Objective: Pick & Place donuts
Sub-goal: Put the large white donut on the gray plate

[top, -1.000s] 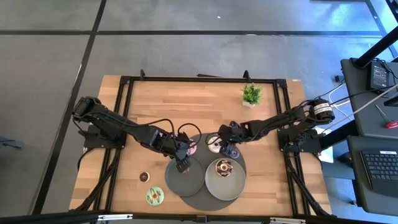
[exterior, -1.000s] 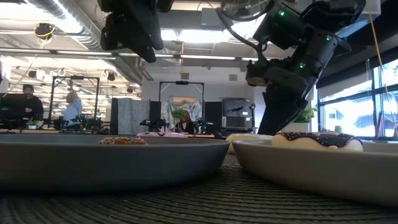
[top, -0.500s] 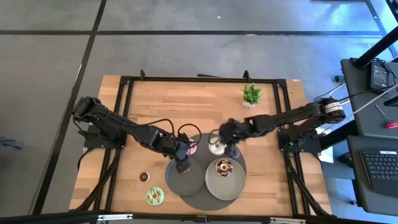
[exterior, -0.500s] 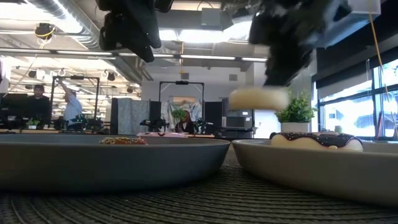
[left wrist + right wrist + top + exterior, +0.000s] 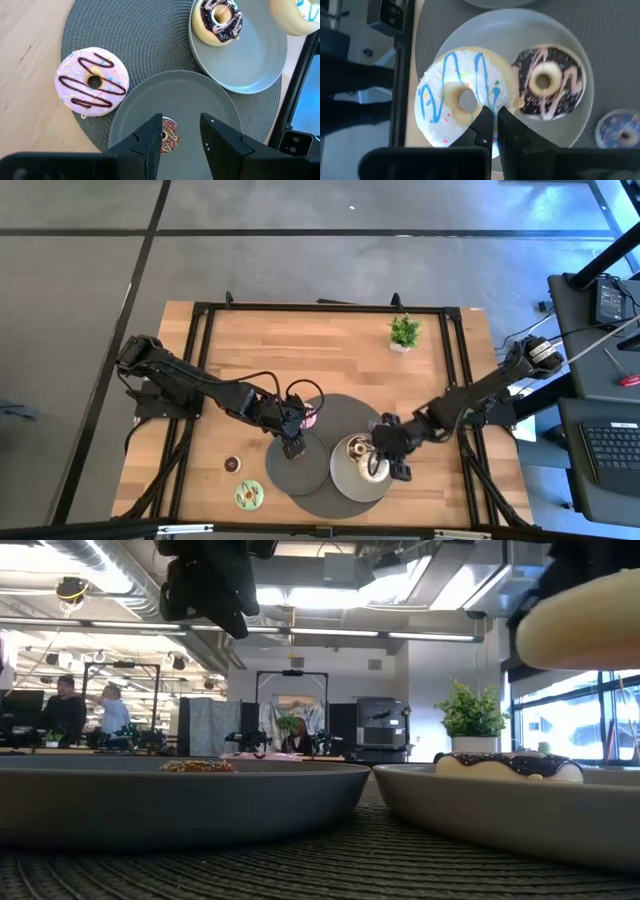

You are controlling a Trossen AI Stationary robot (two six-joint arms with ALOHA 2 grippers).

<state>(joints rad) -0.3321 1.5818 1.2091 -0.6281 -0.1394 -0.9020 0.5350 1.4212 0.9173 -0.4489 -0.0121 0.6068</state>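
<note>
White donut point(image 5: 457, 97) carried over right plate point(image 5: 345, 480), right fingers point(image 5: 506, 131) clamped

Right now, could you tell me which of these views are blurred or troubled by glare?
Low view: the white donut is a soft blur at upper right, and the windows glare. Right wrist view: slightly soft, though that donut and the chocolate donut read clearly. Left wrist view: sharp on the pink donut. High view: even light on the table, glare on the floor at upper right.

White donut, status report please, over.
Right gripper shut on white donut, carried above right plate. Chocolate donut already on that plate, close beside. Left gripper open over left plate, mini donut below.
</note>
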